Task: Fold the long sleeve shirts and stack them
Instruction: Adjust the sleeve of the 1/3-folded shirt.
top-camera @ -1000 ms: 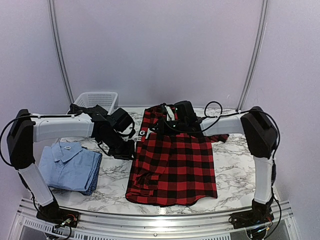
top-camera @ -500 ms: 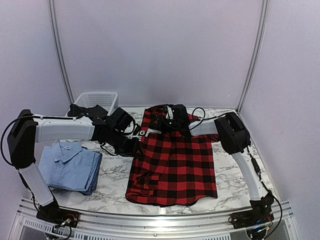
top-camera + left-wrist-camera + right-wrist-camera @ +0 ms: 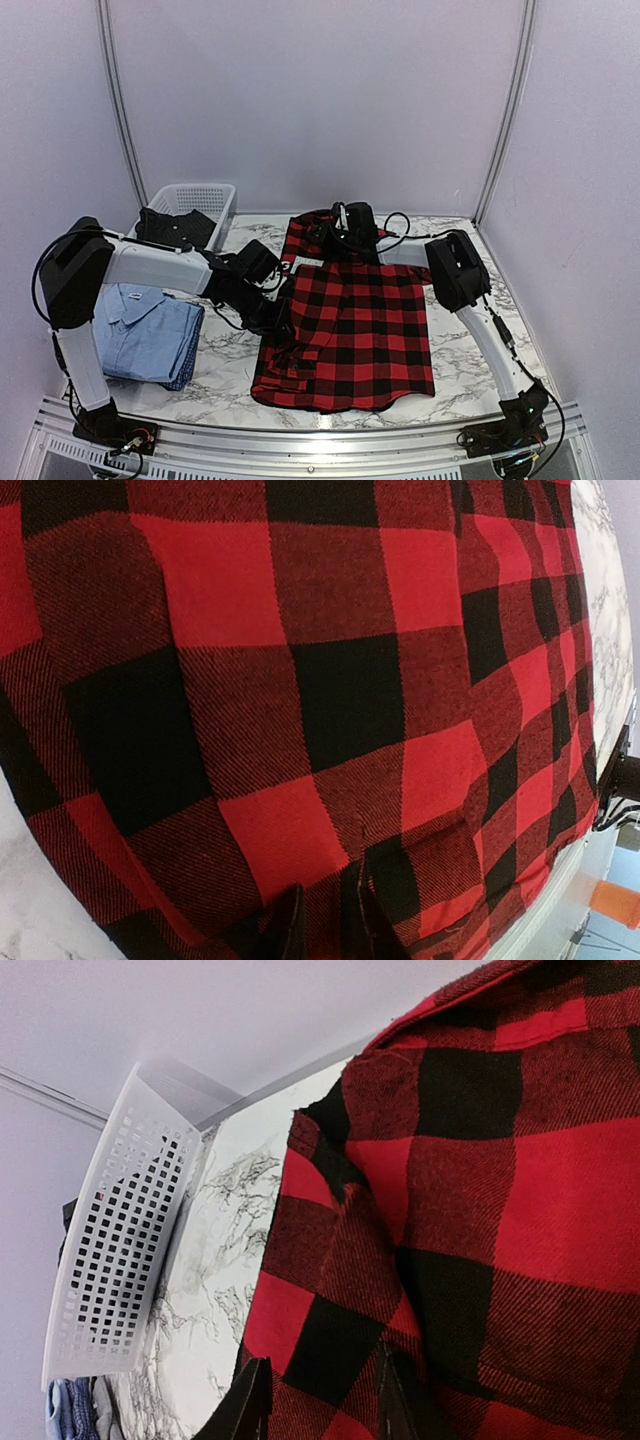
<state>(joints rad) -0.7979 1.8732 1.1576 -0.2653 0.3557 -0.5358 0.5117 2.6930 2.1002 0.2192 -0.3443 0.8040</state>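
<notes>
The left claw (image 3: 283,322) lies low at the left edge of the red-and-black buffalo-check flannel shirt (image 3: 360,340), which is spread flat on the white marble-pattern table (image 3: 470,330). In the left wrist view its two dark fingers (image 3: 290,925) are closed to a narrow gap, and a small fold of the checked cloth is pinched between them. Most of the shirt stretches away in front of this claw, toward the right arm's side. The right claw (image 3: 335,232) is at the far, collar end of the same shirt, well apart from the left claw. In the right wrist view its fingers (image 3: 252,1405) stand a little wider, and they are part open beside a thicker bunch of the cloth, which rises slightly from the table. Beyond the right claw, on its left, stands the white plastic mesh basket (image 3: 205,192) with a dark garment (image 3: 175,225) inside. The plain light blue collared shirt (image 3: 140,335) lies folded to the left of the left claw, apart from it.
</notes>
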